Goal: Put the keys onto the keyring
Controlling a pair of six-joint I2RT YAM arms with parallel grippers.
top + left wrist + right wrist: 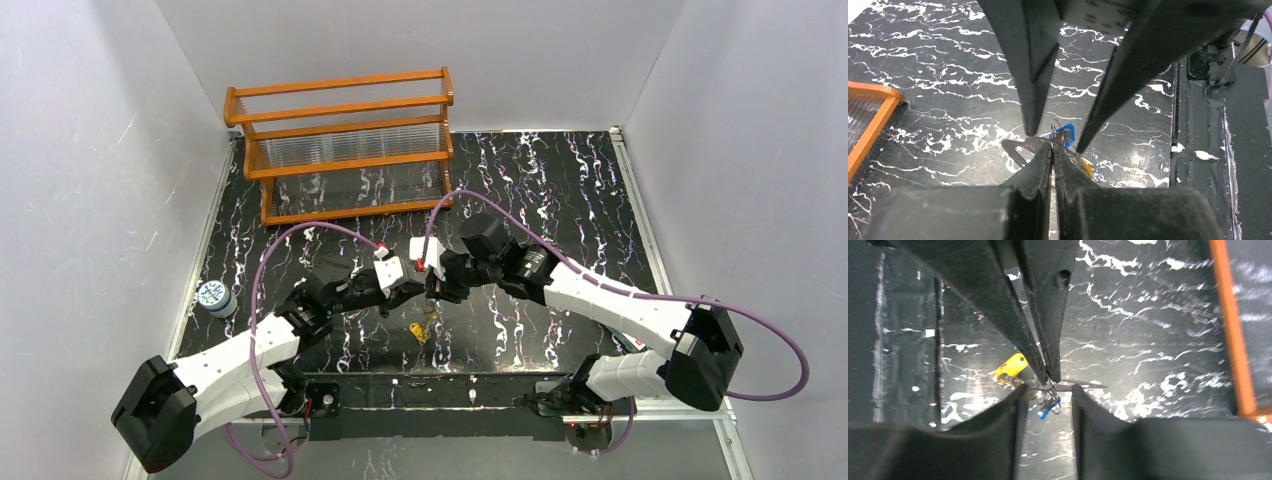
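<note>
Pinching the likely springy keyring (1057, 131) in our clamped left gripper (1053, 147), we hover the right gripper (1046, 392) spread beside tiny keys (1012, 366).

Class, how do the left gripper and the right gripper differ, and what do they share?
The left gripper has its fingers pressed together; the right gripper holds its apart. The left gripper seems to pinch the keyring by the blue key; the right gripper grips nothing, its fingers flanking that spot. Both are black, two-fingered, meeting tip to tip.

I can't read any text, label or number anywhere; the small jar's (214, 296) printed lid is too blurred.
</note>
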